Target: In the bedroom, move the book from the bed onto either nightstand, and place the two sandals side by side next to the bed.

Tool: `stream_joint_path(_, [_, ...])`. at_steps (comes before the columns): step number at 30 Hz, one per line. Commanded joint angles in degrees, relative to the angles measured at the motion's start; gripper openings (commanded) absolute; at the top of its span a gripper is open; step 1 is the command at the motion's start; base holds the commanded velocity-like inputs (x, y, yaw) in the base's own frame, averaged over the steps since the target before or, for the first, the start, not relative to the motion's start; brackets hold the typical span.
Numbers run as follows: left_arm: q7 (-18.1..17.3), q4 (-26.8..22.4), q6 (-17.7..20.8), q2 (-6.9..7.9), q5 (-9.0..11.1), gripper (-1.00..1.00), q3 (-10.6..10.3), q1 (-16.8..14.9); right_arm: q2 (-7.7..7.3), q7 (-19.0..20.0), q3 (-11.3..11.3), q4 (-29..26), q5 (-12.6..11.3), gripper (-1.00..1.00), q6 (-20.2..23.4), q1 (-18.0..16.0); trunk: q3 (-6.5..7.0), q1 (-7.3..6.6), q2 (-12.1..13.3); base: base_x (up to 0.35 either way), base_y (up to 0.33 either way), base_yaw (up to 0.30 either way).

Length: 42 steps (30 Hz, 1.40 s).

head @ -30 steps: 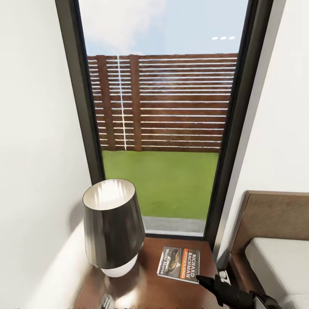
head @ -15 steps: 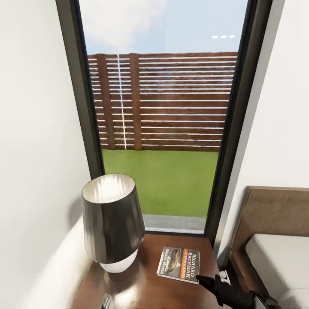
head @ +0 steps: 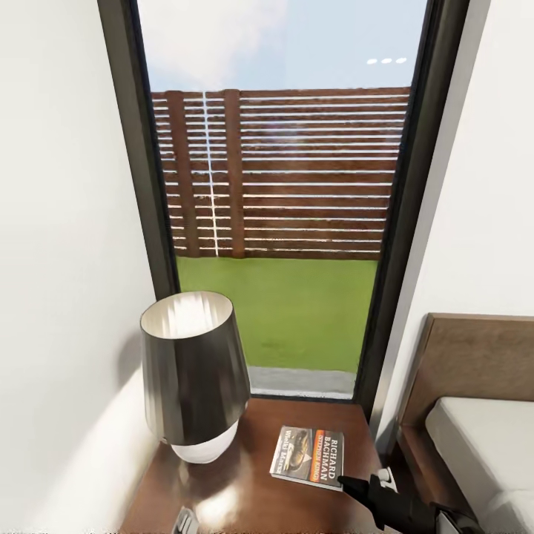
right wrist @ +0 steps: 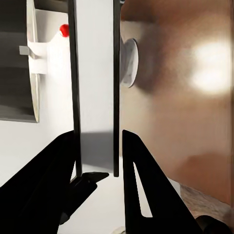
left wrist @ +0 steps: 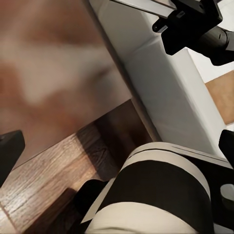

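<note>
The book (head: 309, 455), dark grey with an orange band, is held above the reddish-brown nightstand (head: 245, 489), to the right of the lamp. My right gripper (head: 354, 483) grips the book's near right corner. In the right wrist view its fingers (right wrist: 66, 165) stand apart with the book between them, so the right gripper (right wrist: 97, 134) is closed on it. The left gripper (left wrist: 117, 146) is spread wide and empty above wood-plank floor. The bed (head: 482, 445) with its brown headboard (head: 475, 356) stands to the right of the nightstand. The sandals are out of view.
A dark-shaded table lamp (head: 194, 371) takes up the nightstand's left half. Behind it rises a tall dark-framed window (head: 282, 222) onto grass and a slatted fence. White walls close in on both sides.
The whole head picture has shifted a little, with the lamp now higher in the picture: the camera moved. The book and the right gripper keep their places.
</note>
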Motion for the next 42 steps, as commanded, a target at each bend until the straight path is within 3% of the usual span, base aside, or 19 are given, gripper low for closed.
stream_joint_path(1, [-0.15, 0.02, 0.09, 0.01, 0.18, 1.0, -0.03, -0.03, 0.0, 0.05, -0.09, 0.01, -0.3, -1.0, 0.43, -0.03, -0.24, 0.22, -0.44, 0.0, 0.0, 0.0])
stream_joint_path(42, [-0.15, 0.02, 0.09, 0.01, 0.13, 1.0, -0.03, -0.03, 0.09, 0.05, -0.07, 0.03, -0.3, -1.0, 0.43, -0.03, -7.6, 9.22, -16.89, 0.0, 0.0, 0.0])
